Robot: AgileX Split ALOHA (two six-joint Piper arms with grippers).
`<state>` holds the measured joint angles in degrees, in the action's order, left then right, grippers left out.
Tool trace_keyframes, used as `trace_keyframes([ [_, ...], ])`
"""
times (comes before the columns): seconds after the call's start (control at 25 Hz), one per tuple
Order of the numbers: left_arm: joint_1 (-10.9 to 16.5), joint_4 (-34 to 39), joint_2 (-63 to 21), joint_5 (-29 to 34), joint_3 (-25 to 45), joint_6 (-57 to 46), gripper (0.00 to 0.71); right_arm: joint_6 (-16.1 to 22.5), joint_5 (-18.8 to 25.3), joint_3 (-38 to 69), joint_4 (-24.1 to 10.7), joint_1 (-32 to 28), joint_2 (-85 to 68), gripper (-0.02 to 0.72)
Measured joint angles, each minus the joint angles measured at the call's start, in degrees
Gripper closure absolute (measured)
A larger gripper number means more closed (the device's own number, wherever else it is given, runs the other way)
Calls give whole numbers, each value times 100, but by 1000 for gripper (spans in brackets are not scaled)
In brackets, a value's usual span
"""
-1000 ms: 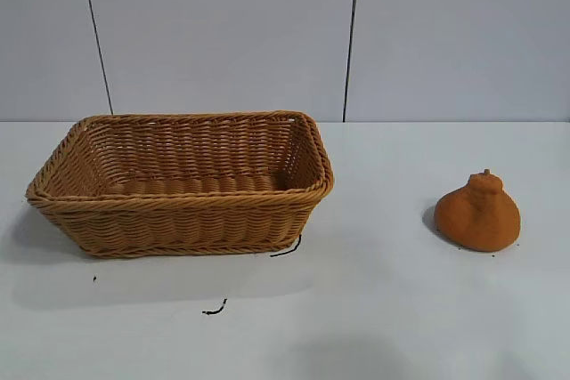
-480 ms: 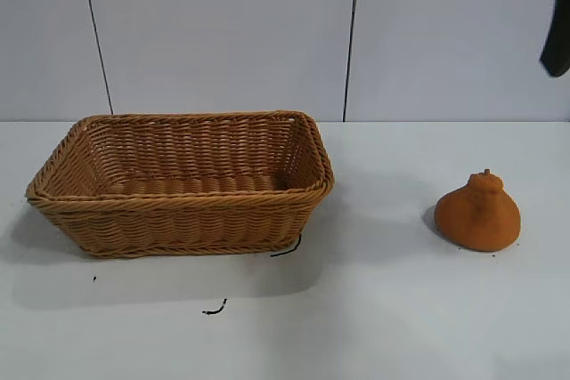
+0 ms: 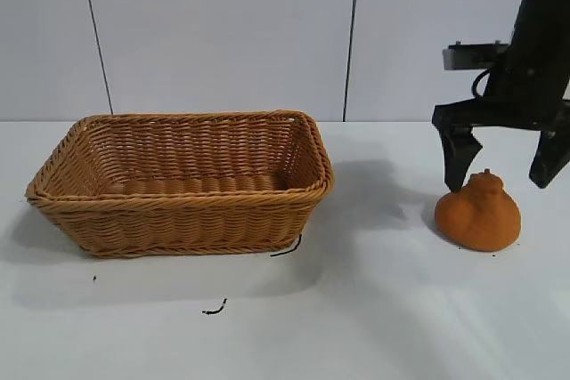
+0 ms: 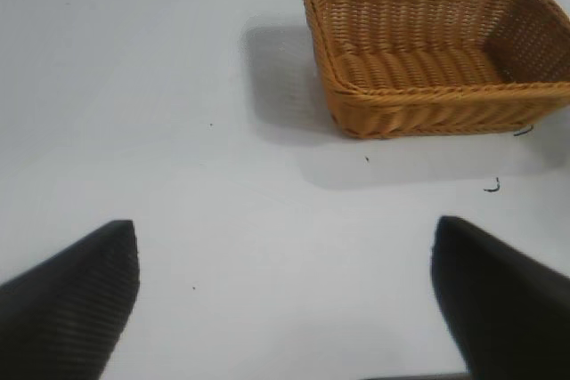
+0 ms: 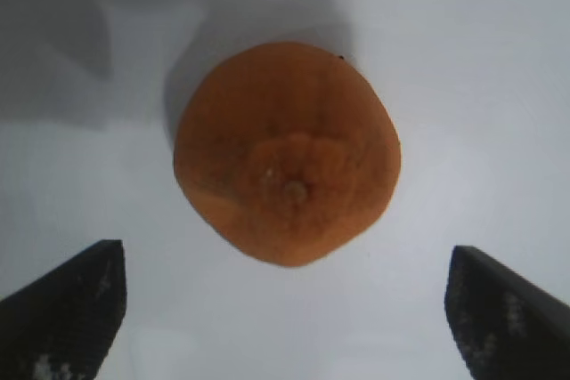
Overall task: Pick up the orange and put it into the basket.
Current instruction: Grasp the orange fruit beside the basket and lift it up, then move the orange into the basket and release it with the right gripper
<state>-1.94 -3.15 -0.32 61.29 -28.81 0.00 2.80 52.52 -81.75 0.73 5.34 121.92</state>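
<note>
The right hand (image 3: 503, 166) is seen poised directly above the orange (image 3: 478, 212), fingers spread wide and nothing held between them. One fingertip (image 3: 455, 166) is hung just beside the fruit's knobbed neck on the basket-ward side; the other fingertip (image 3: 548, 162) is hung on the far side, clear of the fruit. No contact is shown.

From the right wrist view, the orange (image 5: 287, 150) is found squarely between the two fingertips (image 5: 62, 309), stem end turned up toward the hand, resting on the white counter (image 3: 383, 309). The basket (image 3: 183, 180) is placed well apart from this hand, across open counter, upright and with nothing seen in it.

The left hand (image 4: 285, 300) is held far from the action, fingers parted and empty, with the basket (image 4: 436, 51) ahead of it.

The step in hand is judged to be the descent for the grasp; the task is barely begun. Trouble could be met here. The fruit is wide at its base and narrow at its neck, so if the fingers are closed too high, only the sloping shoulder would be caught and the orange could be squeezed out downward or tipped over. If the hand is lowered slightly off centre, the neck could be struck by a fingertip and the fruit nudged across the counter. A rounded, bumpy skin is likely to offer an uncertain grip, so a slip during the carry toward the basket cannot be ruled out.
</note>
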Motion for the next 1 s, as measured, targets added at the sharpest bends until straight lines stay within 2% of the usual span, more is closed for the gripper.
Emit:
trace_keyframes([
  [0.12,0,0,0,0,0,0,71,-10,-22,0,0,0,0,77],
  [0.2,0,0,0,0,0,0,71,-10,-28,0,0,0,0,188],
  [0.32,0,0,0,0,0,0,71,-10,-11,0,-22,0,-31,451],
  [0.4,0,0,0,0,0,0,71,-10,10,-18,-73,0,-142,562],
  [0.44,0,0,0,0,0,0,71,-10,40,-42,-73,0,-237,591],
  [0.56,0,0,0,0,0,0,71,-10,281,-283,-128,0,-566,616],
  [0.84,0,6,0,0,0,0,71,-15,1045,-1538,-154,0,-1186,618],
  [1.0,0,6,0,-6,0,0,71,-15,1252,-2113,11,8,-1200,618],
])
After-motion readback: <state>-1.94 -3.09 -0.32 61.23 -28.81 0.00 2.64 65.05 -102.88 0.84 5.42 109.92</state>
